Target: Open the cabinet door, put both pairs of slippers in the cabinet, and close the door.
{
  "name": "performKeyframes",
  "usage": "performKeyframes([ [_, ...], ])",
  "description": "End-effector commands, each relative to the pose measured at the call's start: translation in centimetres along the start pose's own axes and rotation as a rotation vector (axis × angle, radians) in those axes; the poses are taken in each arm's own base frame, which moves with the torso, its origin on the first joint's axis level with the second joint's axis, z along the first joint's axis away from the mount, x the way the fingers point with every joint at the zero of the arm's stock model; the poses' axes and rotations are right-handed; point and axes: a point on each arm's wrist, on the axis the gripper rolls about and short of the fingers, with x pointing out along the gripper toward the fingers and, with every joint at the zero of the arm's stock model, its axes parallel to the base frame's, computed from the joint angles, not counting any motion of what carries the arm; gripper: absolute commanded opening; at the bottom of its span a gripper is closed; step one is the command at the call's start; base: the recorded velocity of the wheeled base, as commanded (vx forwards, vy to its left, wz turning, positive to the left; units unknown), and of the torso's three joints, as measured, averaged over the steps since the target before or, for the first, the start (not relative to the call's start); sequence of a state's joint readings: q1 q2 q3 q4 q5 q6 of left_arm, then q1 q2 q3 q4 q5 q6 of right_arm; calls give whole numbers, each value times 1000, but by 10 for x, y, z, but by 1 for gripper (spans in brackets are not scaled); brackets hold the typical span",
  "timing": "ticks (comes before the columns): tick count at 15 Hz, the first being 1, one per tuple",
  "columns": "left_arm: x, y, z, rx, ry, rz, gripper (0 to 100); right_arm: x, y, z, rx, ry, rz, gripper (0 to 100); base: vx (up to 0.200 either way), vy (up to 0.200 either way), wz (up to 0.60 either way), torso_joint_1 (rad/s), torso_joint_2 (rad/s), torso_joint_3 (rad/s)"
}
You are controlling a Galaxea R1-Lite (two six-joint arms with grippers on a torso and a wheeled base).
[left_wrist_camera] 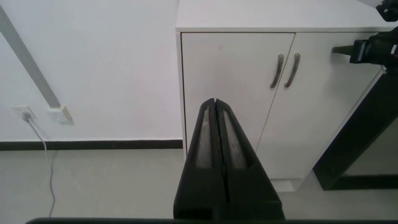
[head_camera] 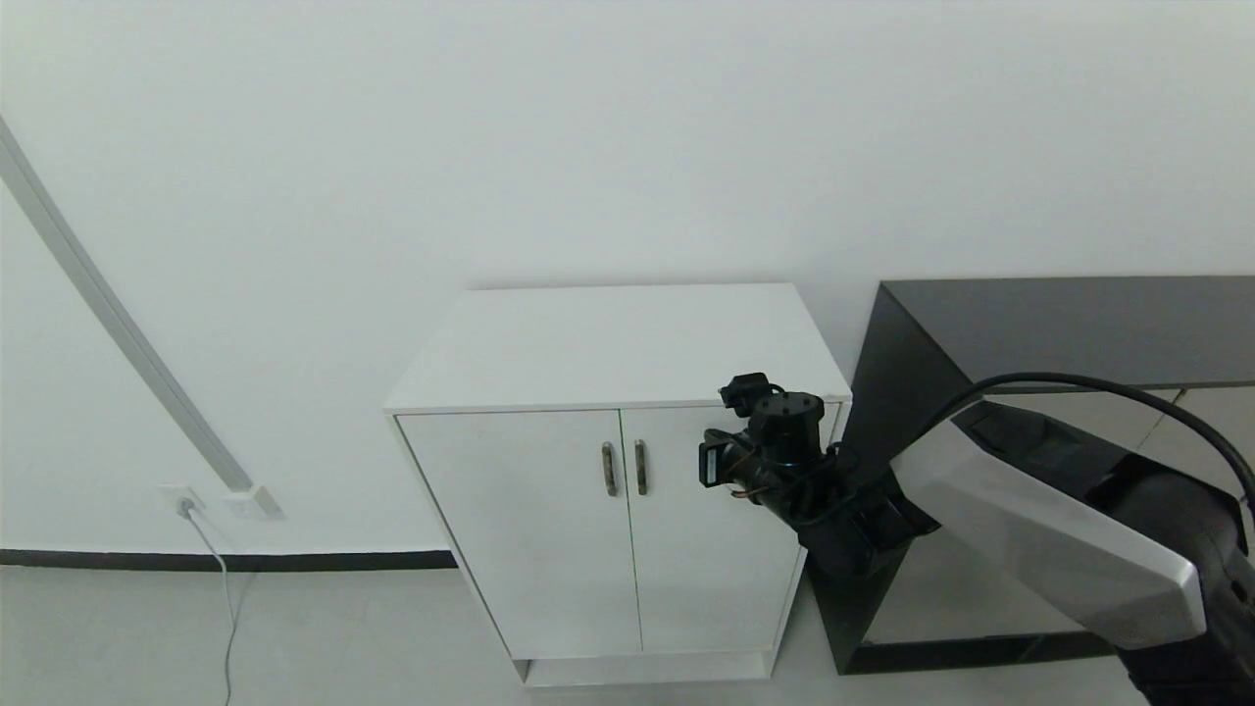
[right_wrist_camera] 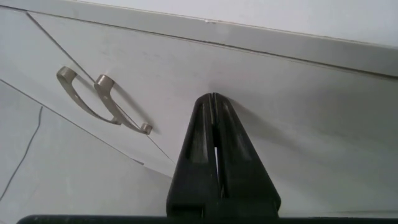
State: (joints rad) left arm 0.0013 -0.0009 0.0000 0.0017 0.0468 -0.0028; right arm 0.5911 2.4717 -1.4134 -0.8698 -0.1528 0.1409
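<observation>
The right gripper (right_wrist_camera: 214, 101) stands at the frame's middle, its black fingers pressed together and pointing at the white cabinet door (right_wrist_camera: 311, 112); contact with it cannot be told. Off to one side, two curved metal handles (right_wrist_camera: 106, 84) sit close together, flanking the seam (right_wrist_camera: 43, 31) between the doors.

Plain indoor room: white wall (head_camera: 627, 127), grey floor (head_camera: 294, 637), white two-door cabinet (head_camera: 618, 343), wall socket (head_camera: 181, 502), black sideboard (head_camera: 1059, 314).

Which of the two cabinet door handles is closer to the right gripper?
The right door's handle, on the door the right gripper faces. The left door's handle sits just beyond it, across the seam between the doors.
</observation>
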Motion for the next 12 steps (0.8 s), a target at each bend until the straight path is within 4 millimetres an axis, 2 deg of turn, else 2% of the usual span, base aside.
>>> performKeyframes([
  [1, 0, 0, 0, 0, 1, 1, 0, 2, 0, -1, 1, -1, -1, 0, 0, 0, 0, 0, 0, 0],
  [4, 0, 0, 0, 0, 1, 1, 0, -1, 1, 1, 2, -4, 1, 0, 0, 0, 0, 0, 0, 0],
  [7, 0, 0, 0, 0, 1, 1, 0, -20, 7, 11, -3, 3, 15, 0, 0, 0, 0, 0, 0, 0],
  [9, 0, 0, 0, 0, 1, 1, 0, -36, 10, 23, -3, -5, 24, 0, 0, 0, 0, 0, 0, 0],
  [11, 0, 0, 0, -2, 1, 1, 0, -74, 9, 38, -1, -17, 27, 0, 0, 0, 0, 0, 0, 0],
  [12, 0, 0, 0, 0, 1, 1, 0, -83, 7, 40, -1, -20, 27, 0, 0, 0, 0, 0, 0, 0],
])
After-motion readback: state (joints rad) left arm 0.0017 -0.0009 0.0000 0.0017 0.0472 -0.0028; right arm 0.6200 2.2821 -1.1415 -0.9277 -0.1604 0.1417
